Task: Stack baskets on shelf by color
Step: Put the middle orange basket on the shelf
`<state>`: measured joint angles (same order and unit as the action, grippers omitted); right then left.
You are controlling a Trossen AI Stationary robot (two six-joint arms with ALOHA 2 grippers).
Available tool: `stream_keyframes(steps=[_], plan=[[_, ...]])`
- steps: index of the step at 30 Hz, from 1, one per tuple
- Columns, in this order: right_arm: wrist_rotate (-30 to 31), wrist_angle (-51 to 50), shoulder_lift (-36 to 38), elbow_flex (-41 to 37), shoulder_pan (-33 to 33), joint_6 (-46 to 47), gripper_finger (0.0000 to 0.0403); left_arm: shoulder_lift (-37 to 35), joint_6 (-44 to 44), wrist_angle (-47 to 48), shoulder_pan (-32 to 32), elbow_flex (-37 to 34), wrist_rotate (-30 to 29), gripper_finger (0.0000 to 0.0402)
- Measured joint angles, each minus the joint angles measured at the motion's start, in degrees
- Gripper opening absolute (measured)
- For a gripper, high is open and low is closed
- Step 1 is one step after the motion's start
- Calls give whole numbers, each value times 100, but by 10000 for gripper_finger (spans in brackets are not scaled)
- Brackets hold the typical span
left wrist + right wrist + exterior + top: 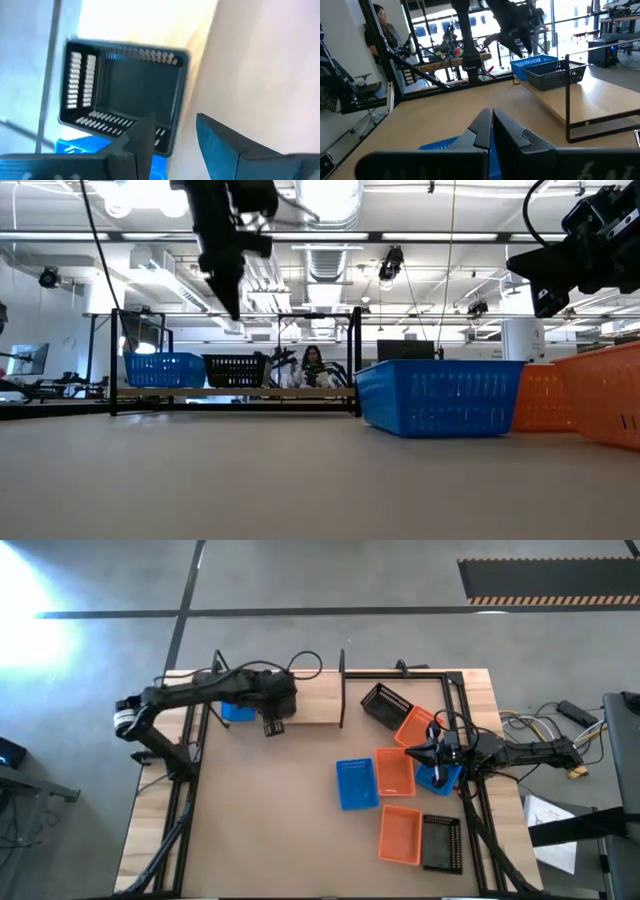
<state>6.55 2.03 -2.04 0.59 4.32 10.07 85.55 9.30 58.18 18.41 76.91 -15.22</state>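
Left end effector (pixel 172 137) parted, empty, above black basket (pixel 125 95), right end effector (pixel 491 129) closed, empty

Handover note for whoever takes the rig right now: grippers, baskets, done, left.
Left gripper: open, empty, above the shelf.
Right gripper: shut, empty, over the blue basket at the table's right edge.
On shelf: one blue basket, one black basket, side by side.
On table: two blue, three orange, two black, loose on the right half.
Done: two placed. Left: seven baskets to stack by color; no orange started.
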Motion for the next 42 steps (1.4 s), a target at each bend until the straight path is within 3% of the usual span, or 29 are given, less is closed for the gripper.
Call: stream_keyframes(steps=[4,12,20,25,33,38,42], plan=[[0,0,0,1,0,1,9,-469,0,-1069,-657,-478,34,128],[0,0,0,1,0,-1,9,-851,7,-5421,-2035,-2292,74,128],[1,4,0,1,1,0,9,58,-164,-10141,-2646,-3879,62,128],[-7,2,-9,1,2,1,9,1166,-146,-12607,-2684,-4042,35,128],[94,151,-26,-1,2,-35,9,2033,-140,-12824,-2671,-3524,28,128],[155,795,-38,-1,-2,-201,9,1996,-139,-12380,-2680,-3419,24,128],[-334,949,-99,-1,2,146,9,1690,-82,-12014,-2716,-3450,12,128]])
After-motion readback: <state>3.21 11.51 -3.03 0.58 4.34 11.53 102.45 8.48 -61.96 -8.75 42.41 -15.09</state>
